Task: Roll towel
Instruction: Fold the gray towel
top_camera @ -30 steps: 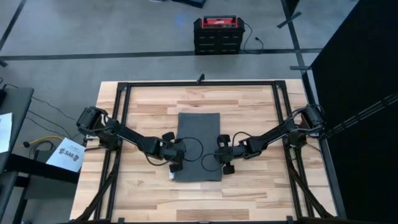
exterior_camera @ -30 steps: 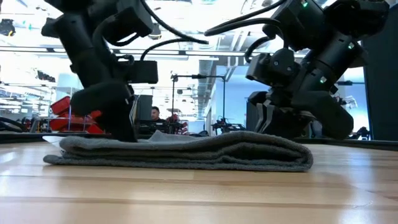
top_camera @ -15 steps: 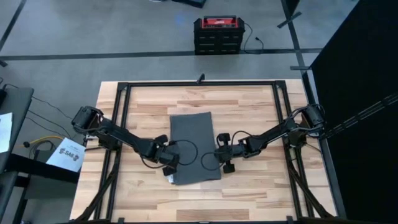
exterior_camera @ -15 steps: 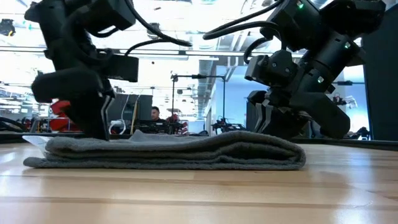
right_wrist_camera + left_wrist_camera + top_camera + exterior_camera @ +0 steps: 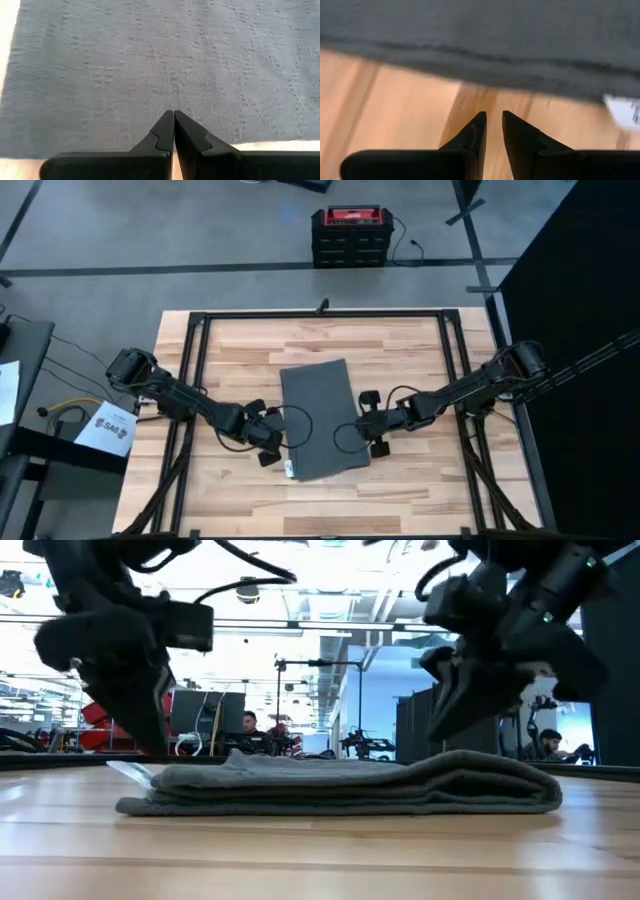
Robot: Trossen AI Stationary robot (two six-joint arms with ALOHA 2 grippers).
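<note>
The towel [image 5: 320, 418] is plain dark grey with a faint woven texture and a small white tag [image 5: 288, 470]. The table [image 5: 420, 348] is pale wood in strips. Both arms are black. A red and black case [image 5: 349, 232] sits on grey floor.

My left gripper [image 5: 491, 131] hangs over bare wood of the bench [image 5: 395, 110], its two dark fingers [image 5: 472, 137] drawn nearly together with only a thin slit between the tips and nothing caught there. Just beyond my tips lies the folded edge of the dark grey towel [image 5: 485, 30], layers stacked, apart from me. Its small white tag [image 5: 623, 109] pokes out onto the wood.
</note>
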